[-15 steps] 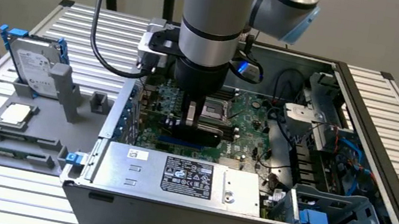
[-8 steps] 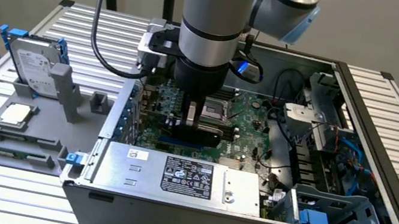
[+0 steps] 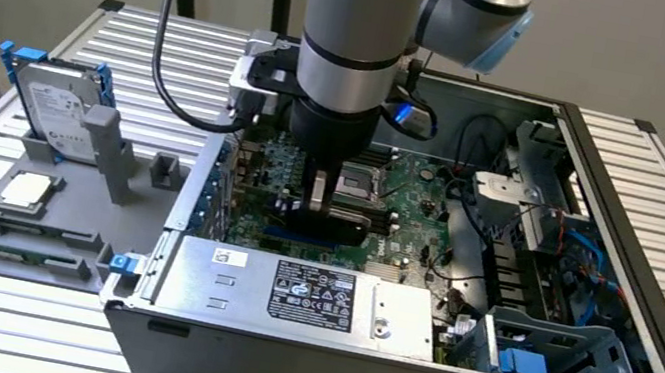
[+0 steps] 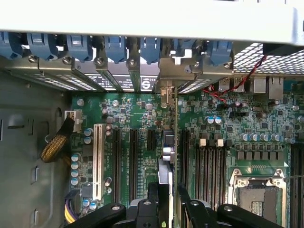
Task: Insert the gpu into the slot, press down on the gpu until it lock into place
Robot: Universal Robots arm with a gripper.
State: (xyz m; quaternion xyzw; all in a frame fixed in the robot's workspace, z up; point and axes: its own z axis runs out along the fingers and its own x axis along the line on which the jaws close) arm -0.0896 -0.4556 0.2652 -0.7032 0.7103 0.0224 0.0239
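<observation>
The gripper [image 3: 331, 215] hung low inside the open case [image 3: 655, 200], its fingers clenched on the gpu [image 4: 170, 156], which stood upright on edge between them. In the wrist view the card ran edge-on from the gripper [image 4: 168, 200] out to its silver bracket [image 4: 166, 96] at the case's rear openings, parallel with the black memory slots [image 4: 209, 166]. Reading the case in the exterior view as a dial, the gripper sat just off centre toward nine o'clock, the power supply [image 3: 314, 295] lay at about seven, and the slot [image 3: 296, 238] showed as a blue strip directly under the fingers. Whether the card's edge had entered the slot could not be told. The risk here looked to be misalignment: pressed down while slightly tilted or offset, the edge could ride on the slot's lip and load the motherboard [image 3: 421, 186] – or the bracket could catch on the rear wall and hold one end high, so the lock never closed. The thin card could also slide in the grip under force.
</observation>
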